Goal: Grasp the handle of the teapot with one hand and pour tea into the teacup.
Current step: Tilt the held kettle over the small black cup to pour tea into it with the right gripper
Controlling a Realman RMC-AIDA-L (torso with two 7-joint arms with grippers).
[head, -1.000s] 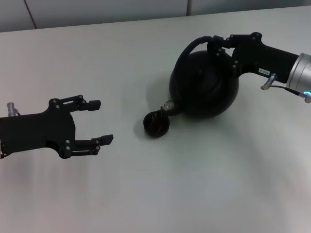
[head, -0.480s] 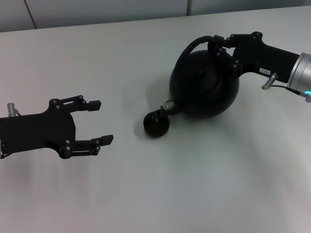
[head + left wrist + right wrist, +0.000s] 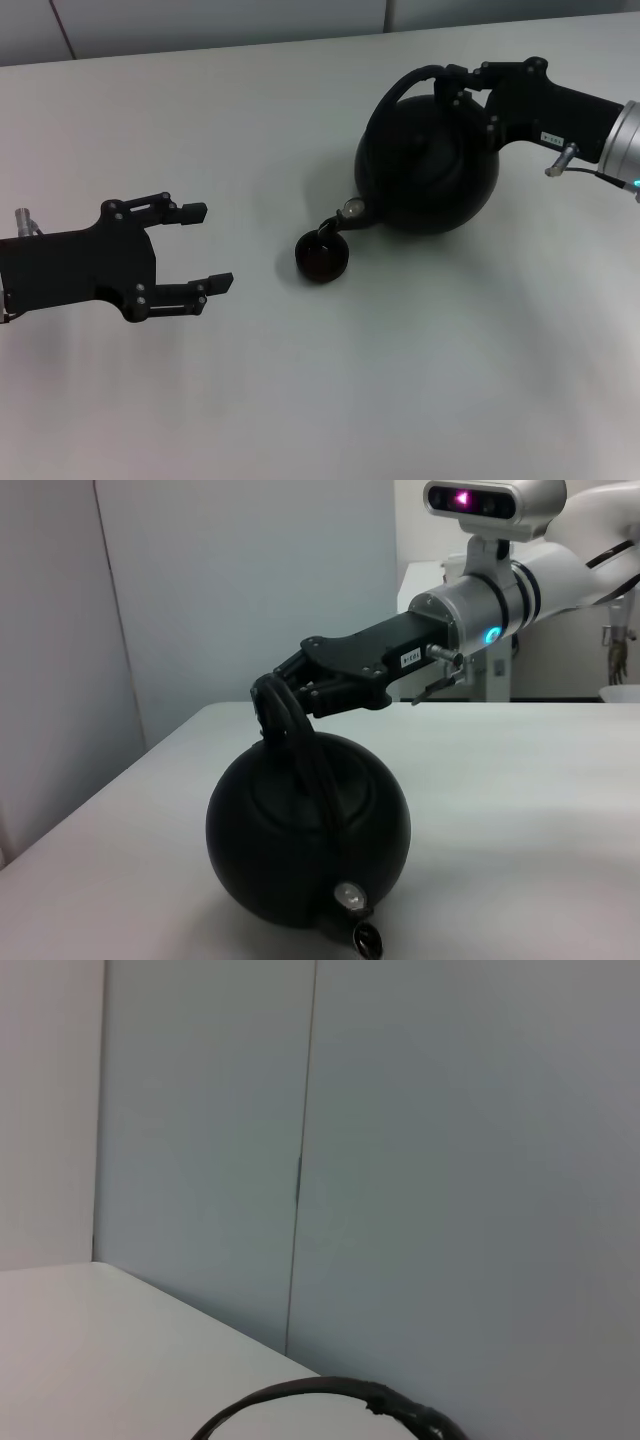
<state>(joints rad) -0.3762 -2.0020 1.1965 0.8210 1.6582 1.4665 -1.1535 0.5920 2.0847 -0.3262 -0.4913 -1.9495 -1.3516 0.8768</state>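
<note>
**Teapot tipping over the cup**

The right gripper (image 3: 452, 85) is clamping the handle (image 3: 400, 88), tilting the teapot (image 3: 428, 175) with its spout directly above the teacup (image 3: 322, 258) at its 8 o'clock. The left gripper (image 3: 207, 247) is hanging idle at 9 o'clock, jaws spread.

Teapot (image 3: 425, 175), teacup (image 3: 322, 258) matte black; table (image 3: 400, 380) white.

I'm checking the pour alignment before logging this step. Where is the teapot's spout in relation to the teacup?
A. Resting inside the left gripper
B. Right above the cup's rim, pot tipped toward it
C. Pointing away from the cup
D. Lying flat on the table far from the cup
B: in the head view the teapot, held at its handle by the right gripper, tilts its spout just over the teacup.
</note>
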